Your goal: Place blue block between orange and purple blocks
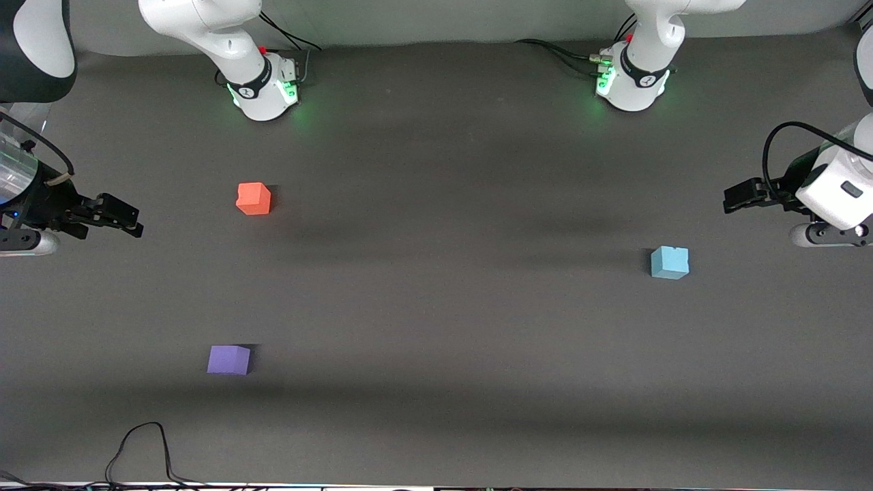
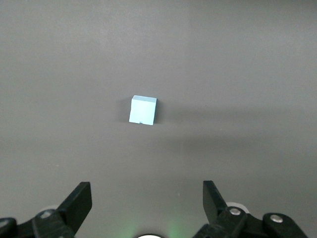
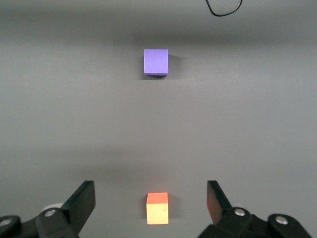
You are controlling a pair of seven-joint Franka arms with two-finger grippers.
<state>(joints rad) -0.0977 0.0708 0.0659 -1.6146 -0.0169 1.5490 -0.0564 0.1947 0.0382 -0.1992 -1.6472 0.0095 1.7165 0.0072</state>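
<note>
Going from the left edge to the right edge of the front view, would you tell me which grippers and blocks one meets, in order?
right gripper → purple block → orange block → blue block → left gripper

**No readable text in any view**

No words, numbers or brand names can be read. The only marks are small light emblems on the black collars of the two arm bases: one on the base [image 1: 262,85] at the upper left of the front view, one on the base [image 1: 634,82] at the upper right. Both are too small to make out as letters. The blocks show plain faces, and the tabletop [image 1: 436,307] bears no label or sign. Both wrist views show nothing written either.
</note>
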